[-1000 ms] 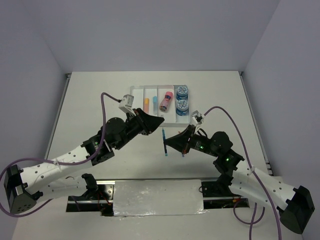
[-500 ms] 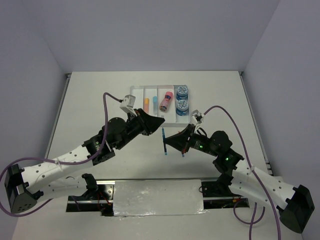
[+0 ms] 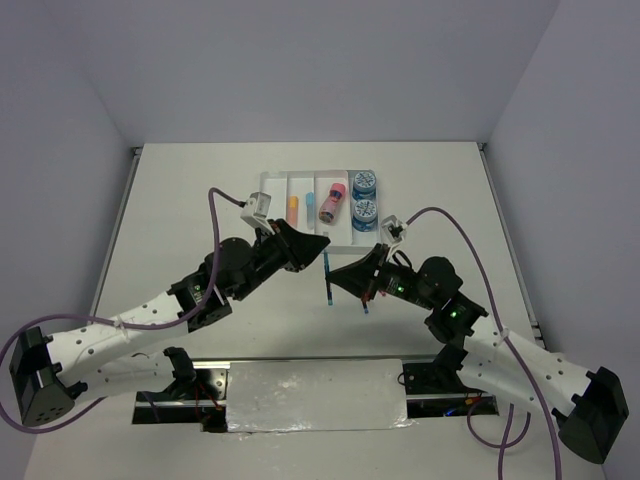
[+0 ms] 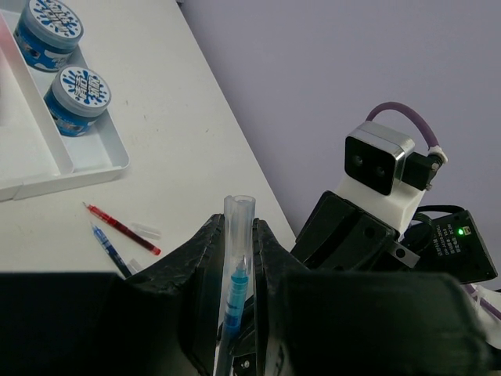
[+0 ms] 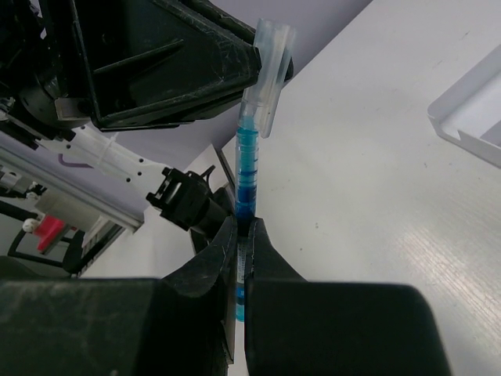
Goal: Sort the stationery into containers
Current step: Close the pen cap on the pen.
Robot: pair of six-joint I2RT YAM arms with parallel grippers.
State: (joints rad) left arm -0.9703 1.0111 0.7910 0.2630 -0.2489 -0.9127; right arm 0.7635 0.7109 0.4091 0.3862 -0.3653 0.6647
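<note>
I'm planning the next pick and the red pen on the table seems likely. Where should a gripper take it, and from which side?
Probably mid-barrel, from straight above, with the jaws across its length. The red pen lies flat on the table and is too thin for a side approach. A loose blue pen lies close alongside, so keep the opening narrow.

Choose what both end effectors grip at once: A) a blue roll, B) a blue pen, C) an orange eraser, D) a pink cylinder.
B: the blue pen runs from the right end effector up into the left end effector.
</note>
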